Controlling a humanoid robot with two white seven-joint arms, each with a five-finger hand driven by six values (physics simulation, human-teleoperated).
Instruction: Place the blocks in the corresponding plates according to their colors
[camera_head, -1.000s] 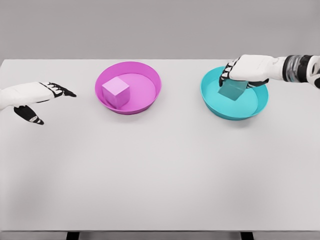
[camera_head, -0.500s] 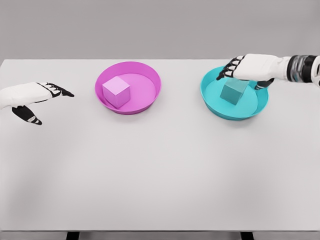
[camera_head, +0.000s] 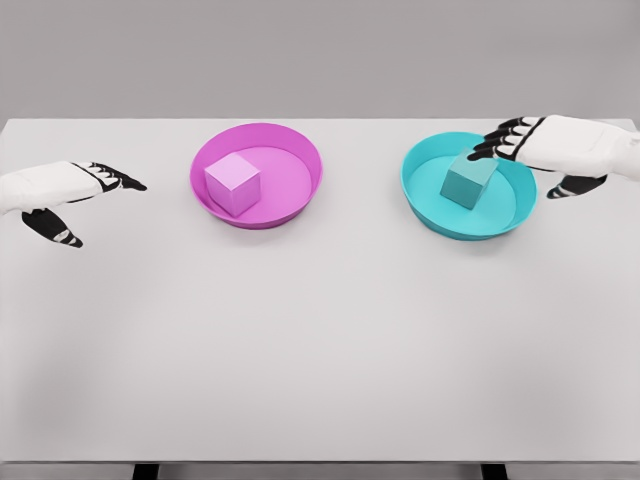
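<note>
A pink block sits inside the magenta plate at the table's back left of centre. In the cyan plate on the right rests a teal block, tilted a little, with nothing touching it. My right hand hovers over that plate's right rim, fingers spread and empty, just right of and above the teal block. Far to the left, my left hand hangs over the table, open, well away from the magenta plate.
The white table stretches wide in front of both plates; its front edge runs along the bottom of the view. A grey wall stands behind.
My right hand let go of the teal block, lifted and drew back to the right. The block now lies in the cyan plate. The left hand barely moved.
</note>
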